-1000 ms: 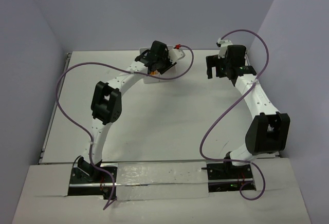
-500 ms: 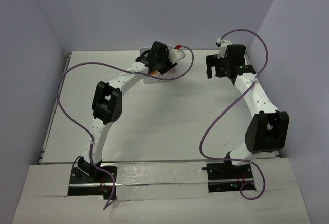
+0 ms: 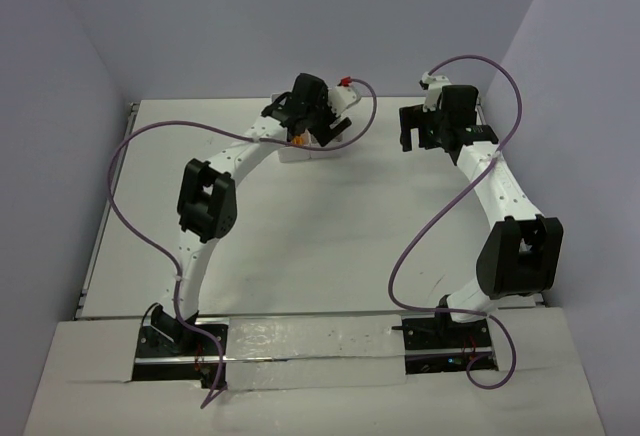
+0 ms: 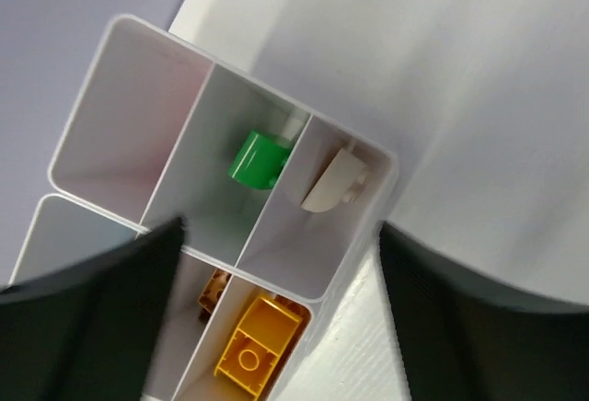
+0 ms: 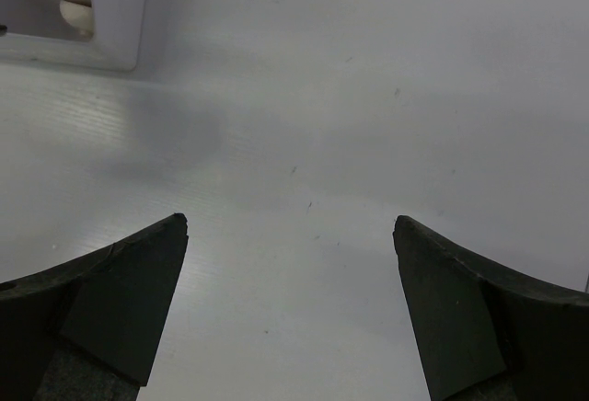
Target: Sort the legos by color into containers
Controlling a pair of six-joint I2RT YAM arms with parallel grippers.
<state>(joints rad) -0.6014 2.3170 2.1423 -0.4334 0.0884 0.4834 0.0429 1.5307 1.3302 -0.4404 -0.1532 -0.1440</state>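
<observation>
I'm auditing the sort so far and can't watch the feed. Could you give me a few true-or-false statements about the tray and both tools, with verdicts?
1. The green piece and the white piece share one compartment of the tray. False: a thin wall parts them, and they lie in neighbouring compartments.
2. The left tool is open above the tray with nothing between its fingers. True.
3. The right tool is shut over the tray. False: it is open and empty, over bare table beside the tray.
4. A yellow brick lies inside a tray compartment. True.
</observation>
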